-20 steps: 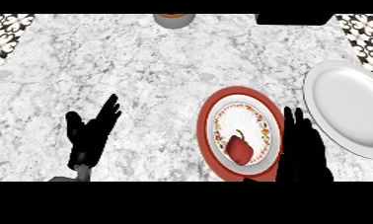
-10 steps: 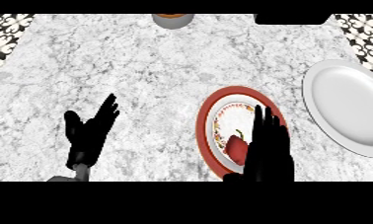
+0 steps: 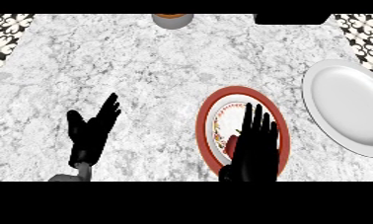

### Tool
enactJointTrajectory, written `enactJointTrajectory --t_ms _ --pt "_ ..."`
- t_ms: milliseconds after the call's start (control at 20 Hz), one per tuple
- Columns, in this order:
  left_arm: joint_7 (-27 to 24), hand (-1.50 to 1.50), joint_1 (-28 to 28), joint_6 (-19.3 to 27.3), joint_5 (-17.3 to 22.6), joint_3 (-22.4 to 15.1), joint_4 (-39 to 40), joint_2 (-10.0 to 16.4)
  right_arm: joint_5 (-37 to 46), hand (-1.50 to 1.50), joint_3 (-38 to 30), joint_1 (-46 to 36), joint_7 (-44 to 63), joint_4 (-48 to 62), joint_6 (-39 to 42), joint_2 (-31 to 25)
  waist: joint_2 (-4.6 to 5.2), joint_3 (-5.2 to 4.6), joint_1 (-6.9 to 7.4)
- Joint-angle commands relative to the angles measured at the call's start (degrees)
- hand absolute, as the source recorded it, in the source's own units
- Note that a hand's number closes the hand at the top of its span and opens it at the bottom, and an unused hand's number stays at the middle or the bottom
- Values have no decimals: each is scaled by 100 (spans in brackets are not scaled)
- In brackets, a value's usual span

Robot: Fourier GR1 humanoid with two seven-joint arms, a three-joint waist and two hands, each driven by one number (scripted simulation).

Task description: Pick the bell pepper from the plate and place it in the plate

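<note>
The counter (image 3: 146, 65) looks like smooth white stone with grey swirls. The white plate (image 3: 342, 99) is smooth and shiny, like china. The red-rimmed plate (image 3: 241, 91) looks smooth too. The left hand (image 3: 91, 131) and right hand (image 3: 253, 154) look dull black

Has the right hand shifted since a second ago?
Yes. The right hand has moved left, away from the white plate and over the red-rimmed plate, now covering most of the bell pepper.
</note>
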Motion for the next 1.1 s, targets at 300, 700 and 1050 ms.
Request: enactJointTrajectory --t_ms 300,700,1050 --pt "74 0 93 -56 -21 108 -56 -20 -182 -150 -468 -332 813 446 76 74 6 -6 -3" --pt "82 0 123 -70 -151 109 -15 -93 -595 150 -905 -54 43 850 463 53 5 -6 -31" --pt "169 0 150 -182 -116 248 -209 -96 -169 150 -392 -301 324 1528 6 76 2 -5 -12"
